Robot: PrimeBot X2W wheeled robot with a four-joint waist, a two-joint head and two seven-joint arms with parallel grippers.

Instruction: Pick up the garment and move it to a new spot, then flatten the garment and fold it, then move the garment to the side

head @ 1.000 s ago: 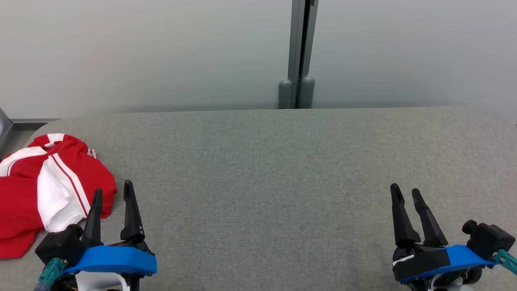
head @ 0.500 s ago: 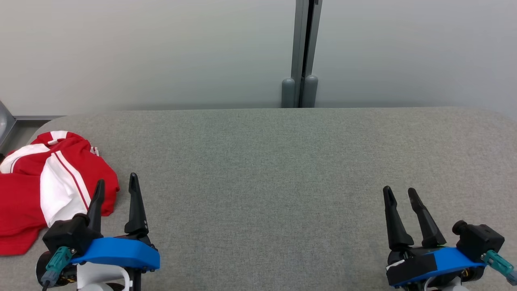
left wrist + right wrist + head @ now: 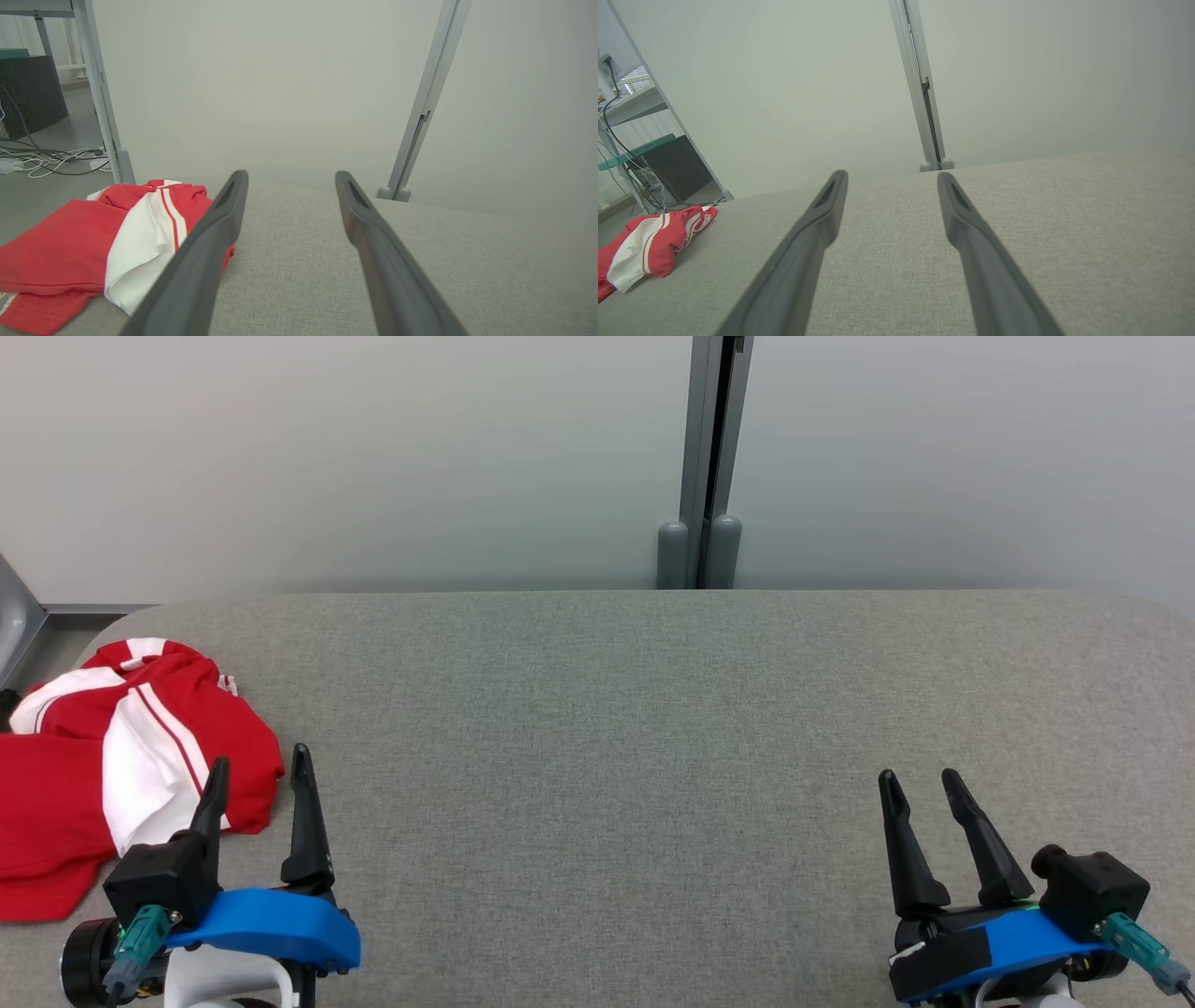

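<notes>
Pickup not yet begun: left gripper [image 3: 260, 756], jaws parted and empty, sits just beside the crumpled garment [image 3: 187, 728]. The right gripper [image 3: 919, 775], likewise open and empty, is well apart from it. Next: reach onto the cloth.

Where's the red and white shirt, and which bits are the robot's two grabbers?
garment [image 3: 140, 775]: head view, on its white panel.
left gripper [image 3: 260, 756]: head view, midway between its open fingertips.
right gripper [image 3: 919, 775]: head view, midway between its open fingertips.
</notes>
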